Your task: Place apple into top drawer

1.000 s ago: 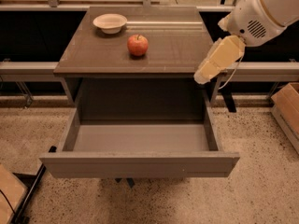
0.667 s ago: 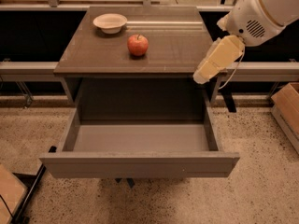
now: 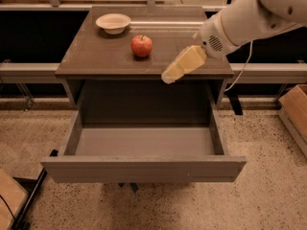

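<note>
Apple [image 3: 142, 45], small round red: sat upper centre on brown cabinet top [image 3: 96, 56], near shallow cream bowl [image 3: 113, 22], ungrasped. Cream-yellow gripper [image 3: 168, 75] hovered lower right of it, empty, opening unclear, likely poised to reach. Wide grey-brown top drawer [image 3: 144, 169] gaped below, ready.

Since 1 s ago jaws swung left, now over cabinet top [image 3: 96, 61] front edge, nearer apple [image 3: 142, 45].

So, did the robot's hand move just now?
Yes. The gripper slid left along the front edge of the cabinet, away from its right corner and nearer the apple.
</note>
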`<state>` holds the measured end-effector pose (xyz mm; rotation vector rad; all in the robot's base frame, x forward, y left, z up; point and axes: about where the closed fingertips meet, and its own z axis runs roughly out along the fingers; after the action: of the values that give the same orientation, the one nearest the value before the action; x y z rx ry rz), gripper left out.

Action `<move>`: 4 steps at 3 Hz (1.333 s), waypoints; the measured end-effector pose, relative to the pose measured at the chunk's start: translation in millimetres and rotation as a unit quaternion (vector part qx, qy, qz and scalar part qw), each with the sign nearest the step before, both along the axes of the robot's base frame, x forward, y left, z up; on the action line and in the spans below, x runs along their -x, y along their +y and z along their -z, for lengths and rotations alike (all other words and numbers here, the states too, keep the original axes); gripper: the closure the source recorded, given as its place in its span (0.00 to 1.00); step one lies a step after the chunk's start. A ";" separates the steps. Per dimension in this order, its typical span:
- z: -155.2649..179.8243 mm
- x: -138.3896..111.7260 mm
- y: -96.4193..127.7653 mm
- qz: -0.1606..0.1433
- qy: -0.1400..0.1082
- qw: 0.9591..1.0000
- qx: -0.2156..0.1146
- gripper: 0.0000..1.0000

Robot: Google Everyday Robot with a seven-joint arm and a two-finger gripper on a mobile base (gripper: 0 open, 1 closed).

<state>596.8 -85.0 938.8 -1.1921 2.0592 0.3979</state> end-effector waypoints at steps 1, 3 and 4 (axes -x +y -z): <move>30.4 -38.8 30.6 0.011 0.011 0.999 -0.035 0.00; 64.5 -85.9 66.6 0.015 0.020 0.997 -0.067 0.00; 65.8 -94.9 71.7 0.042 0.006 0.995 -0.090 0.00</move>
<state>691.7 -13.4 873.0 -0.9940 2.0282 0.5387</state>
